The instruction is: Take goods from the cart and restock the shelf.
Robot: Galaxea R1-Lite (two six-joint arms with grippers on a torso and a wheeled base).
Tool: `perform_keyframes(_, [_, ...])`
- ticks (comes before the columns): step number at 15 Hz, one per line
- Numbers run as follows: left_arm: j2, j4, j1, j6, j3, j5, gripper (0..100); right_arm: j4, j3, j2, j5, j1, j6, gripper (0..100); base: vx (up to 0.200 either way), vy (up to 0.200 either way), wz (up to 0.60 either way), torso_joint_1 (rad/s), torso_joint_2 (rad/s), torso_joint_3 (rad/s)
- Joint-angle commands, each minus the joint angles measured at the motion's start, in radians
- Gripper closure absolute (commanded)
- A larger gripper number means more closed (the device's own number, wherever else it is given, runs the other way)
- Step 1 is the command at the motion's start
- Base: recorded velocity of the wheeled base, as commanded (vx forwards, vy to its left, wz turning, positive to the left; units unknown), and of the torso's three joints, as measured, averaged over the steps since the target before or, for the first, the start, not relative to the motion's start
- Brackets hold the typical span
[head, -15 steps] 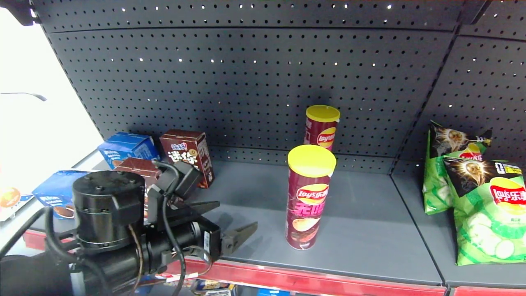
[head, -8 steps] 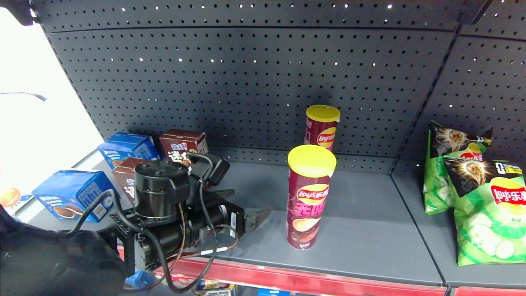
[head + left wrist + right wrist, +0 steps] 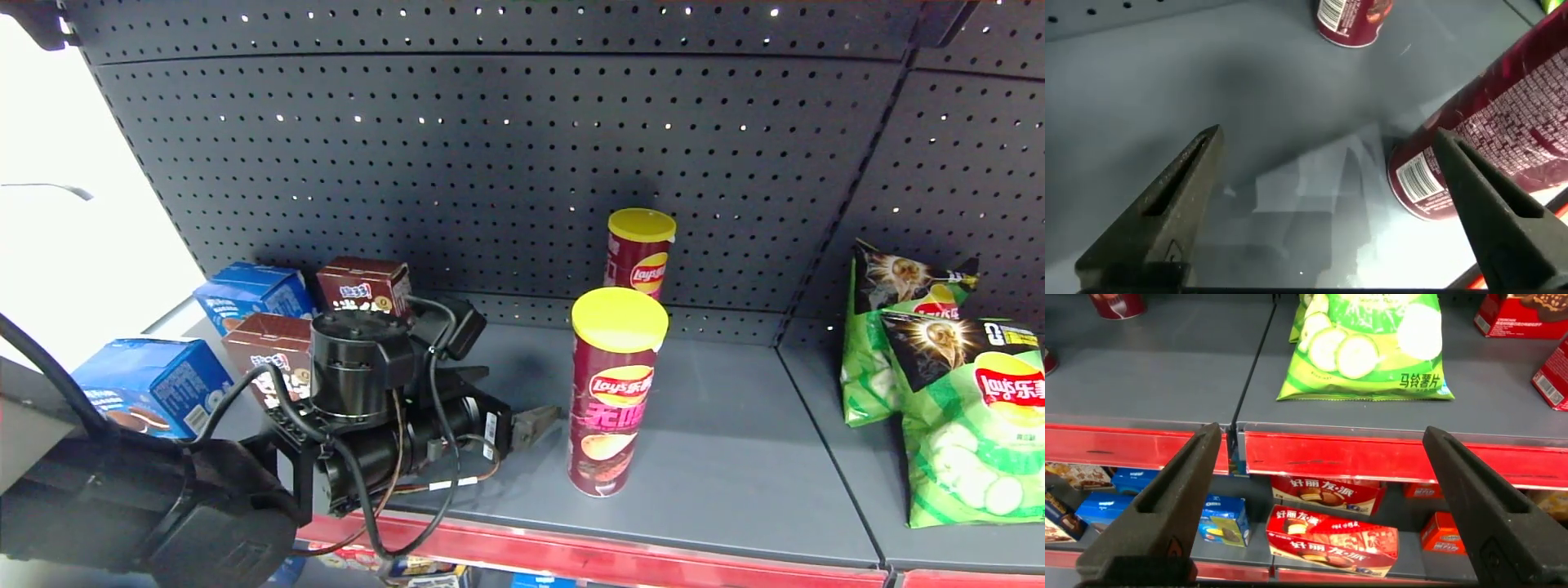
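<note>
The grey shelf [image 3: 735, 457] is running across the head view under a perforated back panel [image 3: 490, 163], with a red edge strip [image 3: 1372, 449] along its front. The left gripper [image 3: 498, 400] is hanging low over the shelf's left part, its pincer spread wide and holding nothing. One fingertip is sitting just beside the base of the front chip can [image 3: 614, 392]; whether they are touching cannot be told. Two green chip bags [image 3: 971, 425] are leaning in the right bay. The front chip can is standing upright near the shelf's middle, and the rear chip can [image 3: 639, 253] is standing upright behind it against the back panel. On the left, two blue boxes [image 3: 151, 384] and two brown boxes [image 3: 363, 286] are sitting close together behind the arm. The right gripper [image 3: 1327, 514] is hovering in front of the shelf edge below a green bag, its pincer also wide and holding nothing, with red boxes [image 3: 1331, 531] lying on a lower shelf beyond it.
</note>
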Motion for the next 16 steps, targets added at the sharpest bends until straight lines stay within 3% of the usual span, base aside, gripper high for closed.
perform_keyframes(1, [-0.001,0.0,-0.006,0.009,-0.001,-0.008,0,0.0,0.0,0.0,0.0,0.001,0.0,0,0.0,0.0,0.0,0.0,0.0,0.0])
perform_keyframes(11, [0.042,0.002,-0.066,0.009,-0.052,-0.014,0,0.0,0.0,0.0,0.0,0.001,0.0,0,0.0,0.0,0.0,0.0,0.0,0.0])
perform_keyframes(16, [0.042,0.002,-0.038,0.009,-0.049,-0.014,0,0.0,0.0,0.0,0.0,0.001,0.0,0,0.0,0.0,0.0,0.0,0.0,0.0])
